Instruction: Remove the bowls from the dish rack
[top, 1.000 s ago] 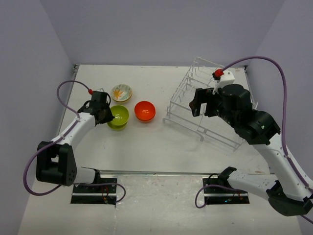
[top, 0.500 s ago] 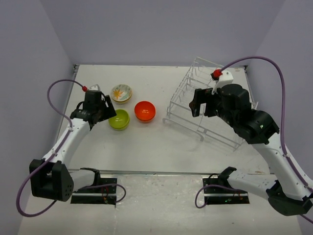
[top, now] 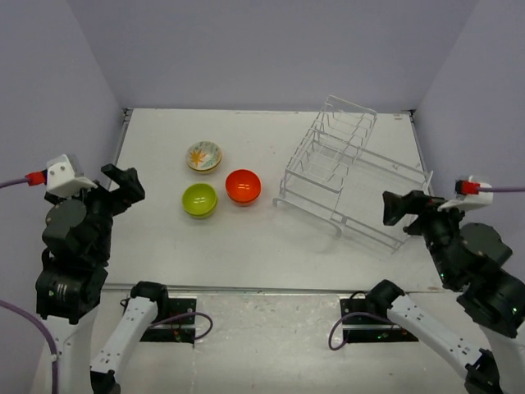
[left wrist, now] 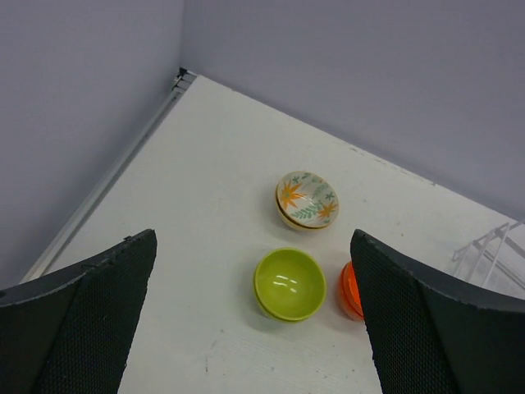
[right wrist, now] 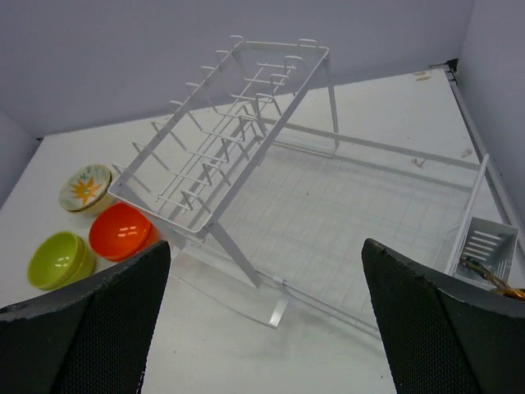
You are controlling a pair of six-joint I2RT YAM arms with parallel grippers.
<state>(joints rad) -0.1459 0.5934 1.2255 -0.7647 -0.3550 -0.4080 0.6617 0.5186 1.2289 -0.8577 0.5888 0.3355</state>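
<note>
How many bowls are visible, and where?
3. The flowery bowl sits farthest back, the green bowl in front of it, the orange bowl nearer the rack; all on the table. Stacked ones could be hidden.

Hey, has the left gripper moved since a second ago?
Yes. The left gripper was at the green bowl; now it sits well to the bowl's left, drawn back toward its base, jaws open.

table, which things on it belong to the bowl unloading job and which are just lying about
Job: dish rack, orange bowl, green bowl, flower-patterned bowl.
Just there: small white cutlery basket at the rack's end, purple arm cables.
</note>
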